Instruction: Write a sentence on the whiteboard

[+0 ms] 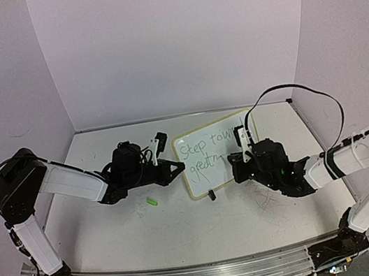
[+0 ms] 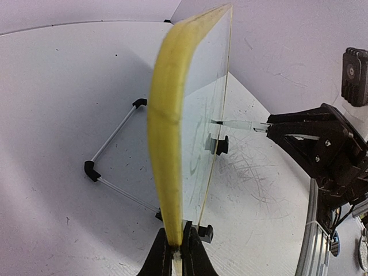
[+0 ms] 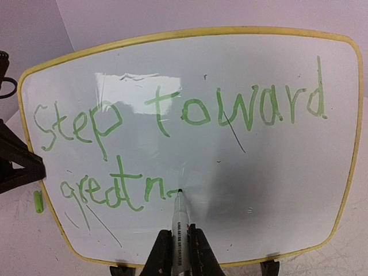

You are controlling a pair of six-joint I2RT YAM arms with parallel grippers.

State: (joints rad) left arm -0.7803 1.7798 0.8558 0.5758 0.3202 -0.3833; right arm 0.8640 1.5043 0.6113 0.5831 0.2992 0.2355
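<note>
1. Right wrist view: the right fingers (image 3: 168,248) are clamped tight on one marker (image 3: 180,221), whose tip touches the whiteboard (image 3: 276,190) just ahead of them.
2. On the board, the sentence (image 3: 172,115) runs in two green handwritten lines: "Step toward" above and "greatn" below, ending at the tip.
3. One yellow-rimmed whiteboard stands upright on the counter (image 1: 186,230); the left fingers (image 2: 167,256) pinch its edge.
4. One green cap (image 3: 38,202) lies on the counter, left of the right fingers.

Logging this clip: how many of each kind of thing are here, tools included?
whiteboard: 1
marker: 1
small green piece on the table: 1
tools: 2, the left tool and the right tool
Total: 5
</note>
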